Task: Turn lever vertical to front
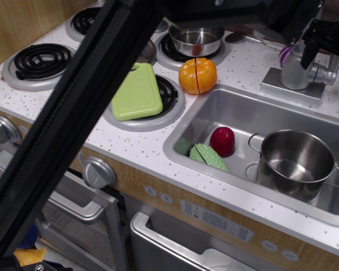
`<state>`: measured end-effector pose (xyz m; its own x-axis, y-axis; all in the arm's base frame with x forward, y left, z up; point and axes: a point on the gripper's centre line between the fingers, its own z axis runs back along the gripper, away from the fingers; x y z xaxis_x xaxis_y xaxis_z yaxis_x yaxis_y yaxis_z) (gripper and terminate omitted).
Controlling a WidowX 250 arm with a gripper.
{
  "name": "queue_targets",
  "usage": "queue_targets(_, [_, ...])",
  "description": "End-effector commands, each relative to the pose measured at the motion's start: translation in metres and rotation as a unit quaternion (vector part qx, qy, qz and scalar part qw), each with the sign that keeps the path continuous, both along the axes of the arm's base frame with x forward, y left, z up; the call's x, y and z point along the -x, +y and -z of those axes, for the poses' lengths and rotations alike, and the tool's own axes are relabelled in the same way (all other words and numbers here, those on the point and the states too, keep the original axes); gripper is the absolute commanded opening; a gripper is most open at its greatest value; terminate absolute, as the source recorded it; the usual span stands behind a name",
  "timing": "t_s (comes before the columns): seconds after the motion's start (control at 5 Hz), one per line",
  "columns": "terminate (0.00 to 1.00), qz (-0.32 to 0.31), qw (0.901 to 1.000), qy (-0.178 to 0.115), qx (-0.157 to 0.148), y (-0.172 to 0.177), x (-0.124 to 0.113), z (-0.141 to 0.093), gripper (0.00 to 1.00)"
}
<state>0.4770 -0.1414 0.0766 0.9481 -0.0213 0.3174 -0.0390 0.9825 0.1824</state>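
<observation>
The lever [326, 74] is a silver-grey handle that angles up from a stub on the right of the shiny faucet column [296, 66], which stands on a rectangular base plate [282, 87] behind the sink. My gripper [329, 56] hangs at the top right, just above the lever. Its black fingers [311, 49] are spread apart, one by the column and one at the frame's right edge. Nothing is held between them. The upper part of the faucet is hidden by my arm.
The sink [237, 113] holds a steel pot [296, 164], a red vegetable [222, 141] and a green one [208, 156]. An orange pumpkin [198, 75], a green cutting board [137, 91] and a small pot [196, 38] are on the stove. My dark arm [73, 124] crosses the left.
</observation>
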Motion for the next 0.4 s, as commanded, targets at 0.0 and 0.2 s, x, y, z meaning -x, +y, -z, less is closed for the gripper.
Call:
queue_targets(0.0, [0.0,0.009,0.9971,-0.074,0.012,-0.0033,-0.0195,-0.0385,1.0])
queue_targets(0.2, [0.0,0.012,0.9967,-0.08,0.01,-0.0072,-0.0269,-0.0395,1.0])
